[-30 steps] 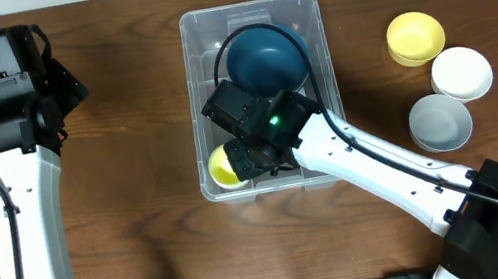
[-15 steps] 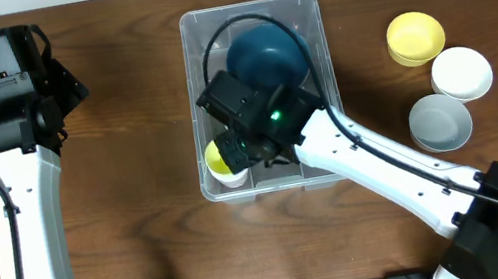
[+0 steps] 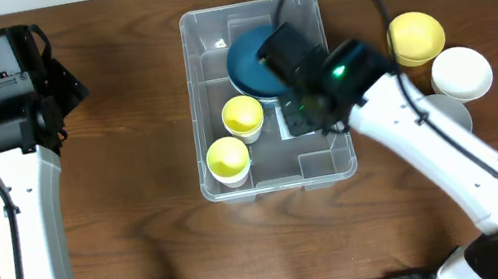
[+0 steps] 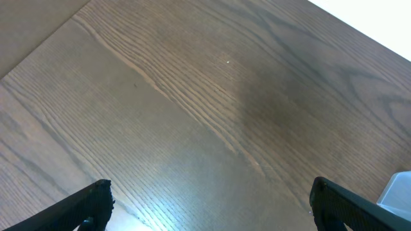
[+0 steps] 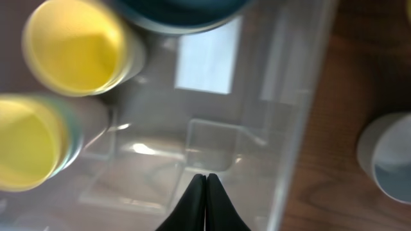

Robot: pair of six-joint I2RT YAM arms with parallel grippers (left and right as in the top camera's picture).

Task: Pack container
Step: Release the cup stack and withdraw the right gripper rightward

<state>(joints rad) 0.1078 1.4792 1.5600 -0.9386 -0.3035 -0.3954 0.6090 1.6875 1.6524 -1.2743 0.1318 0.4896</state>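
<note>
The clear plastic container [image 3: 203, 46] stands at the table's middle. Inside it are a dark blue bowl [image 3: 246, 59] at the back and two yellow cups [image 3: 243, 115] [image 3: 228, 159] at the left. In the right wrist view the container [image 5: 302, 128] shows the cups [image 5: 77, 48] [image 5: 26, 147], the blue bowl's edge [image 5: 180, 9] and the white label [image 5: 205, 61]. My right gripper [image 5: 205, 179] is shut and empty above the container's right side; its fingertips are hidden overhead. My left gripper [image 4: 209, 205] is open over bare table at the far left.
A yellow bowl [image 3: 415, 37], a white bowl [image 3: 462, 72] and a grey bowl [image 3: 452, 111] sit to the right of the container. The grey bowl also shows in the right wrist view [image 5: 388, 157]. The container's corner shows in the left wrist view [image 4: 399, 189].
My right arm has lifted and swung right, away from the container's left side. A yellow cup it held now stands in the container beside the other one. The left arm has not moved.
</note>
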